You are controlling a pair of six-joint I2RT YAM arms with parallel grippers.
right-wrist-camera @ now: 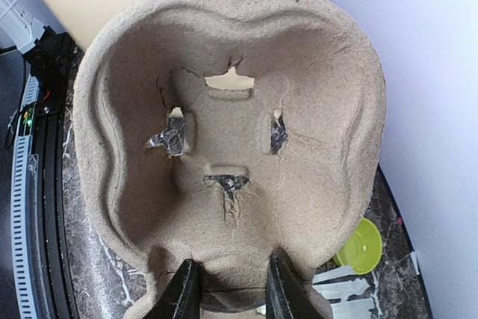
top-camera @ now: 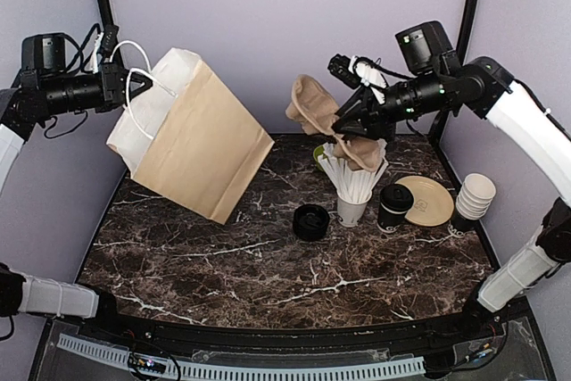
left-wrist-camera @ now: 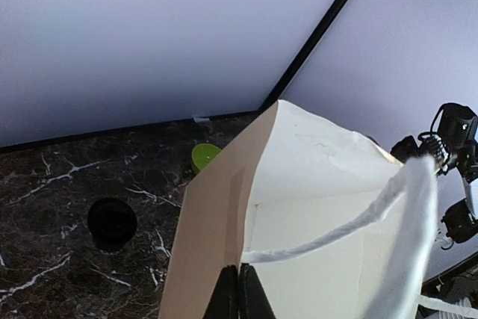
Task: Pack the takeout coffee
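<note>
Standing takeout coffee [top-camera: 393,207], apart from right hand [right-wrist-camera: 233,295]

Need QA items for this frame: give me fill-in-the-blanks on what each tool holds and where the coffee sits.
1. The left tool is shut on the top edge of the paper ____.
2. The right tool grips the pulp cup carrier, which is ____ of cups.
3. The takeout coffee stands on the table beside the white cup of ____.
Missing: bag; empty; straws.
</note>
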